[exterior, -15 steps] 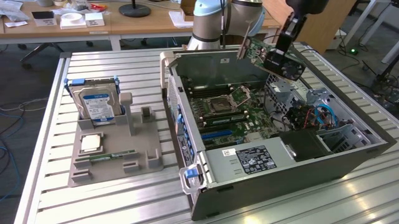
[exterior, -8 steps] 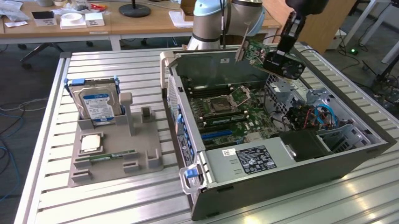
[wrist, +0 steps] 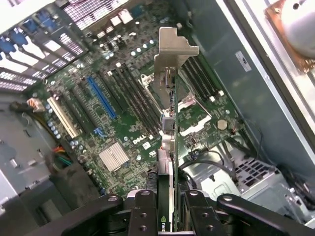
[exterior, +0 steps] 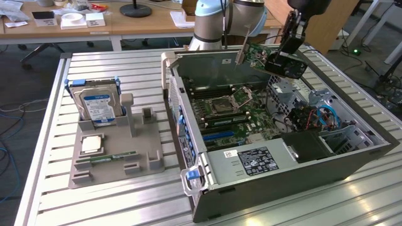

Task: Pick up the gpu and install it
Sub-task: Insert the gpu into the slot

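One gpu (exterior: 256, 54), gripper (exterior: 272, 60) jaws clamped on it above case (exterior: 283, 186); align edge parallel to blue slot (wrist: 102, 97), no tilt.

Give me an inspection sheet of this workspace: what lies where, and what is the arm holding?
Surface: slatted metal table carrying an open computer case and a grey holder tray.
Job's things: gpu held above the case, over the motherboard, not seated.
Clutter: hard drive upright, square chip and RAM stick on the tray.
Grippers: gripper shut on the gpu.
Cables: blue cables inside the case; loose cables on the floor at the exterior view's left.
Surroundings: wooden desks behind the table.
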